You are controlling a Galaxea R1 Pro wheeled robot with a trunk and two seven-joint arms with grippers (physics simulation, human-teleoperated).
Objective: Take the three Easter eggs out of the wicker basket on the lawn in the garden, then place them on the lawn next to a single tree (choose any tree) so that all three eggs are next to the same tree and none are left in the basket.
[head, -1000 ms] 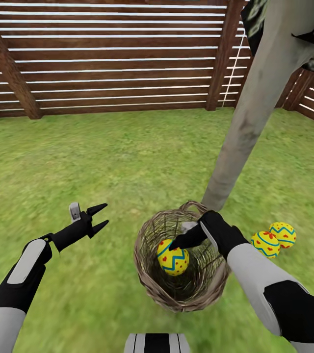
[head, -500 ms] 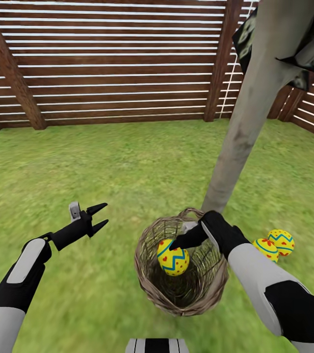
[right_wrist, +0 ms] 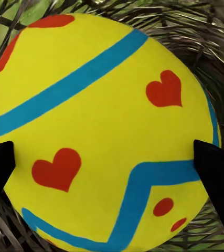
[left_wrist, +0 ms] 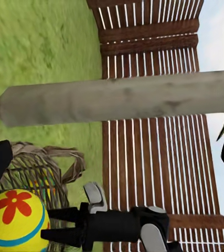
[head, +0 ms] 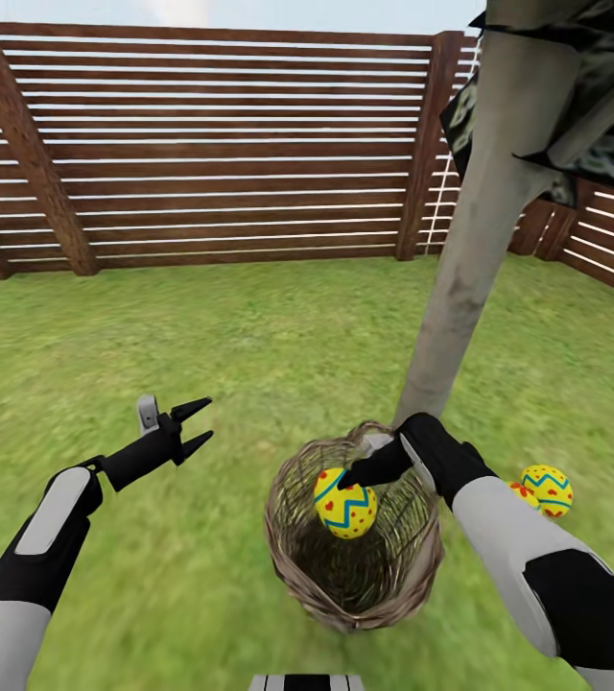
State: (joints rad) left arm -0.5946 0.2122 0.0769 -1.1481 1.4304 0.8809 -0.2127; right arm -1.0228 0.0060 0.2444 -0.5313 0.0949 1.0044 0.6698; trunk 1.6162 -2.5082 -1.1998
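- Low at centre frame, your right fingers [head: 345, 480] pinch one egg [head: 344, 503] above the basket [head: 293, 557].
- Right of the trunk [head: 460, 288], two eggs [head: 548, 490] lie on grass [head: 249, 326].
- Your left fingers [head: 197, 425] hang spread, empty.

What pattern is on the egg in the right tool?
Yellow egg with blue zigzag bands and red hearts and dots, clearest in the right wrist view.

The egg [head: 345, 503] in the basket is bright yellow, with blue zigzag bands and red hearts, and the egg on the grass [head: 548, 490] has the same yellow, blue and red. The wicker basket [head: 293, 547] is brown-grey, the lawn [head: 249, 326] is a mottled green, and the tree [head: 475, 250] has a pale grey-beige trunk with dark green-black leaves. The fence [head: 221, 154] is brown with light gaps between the slats, and both arms are black and white.
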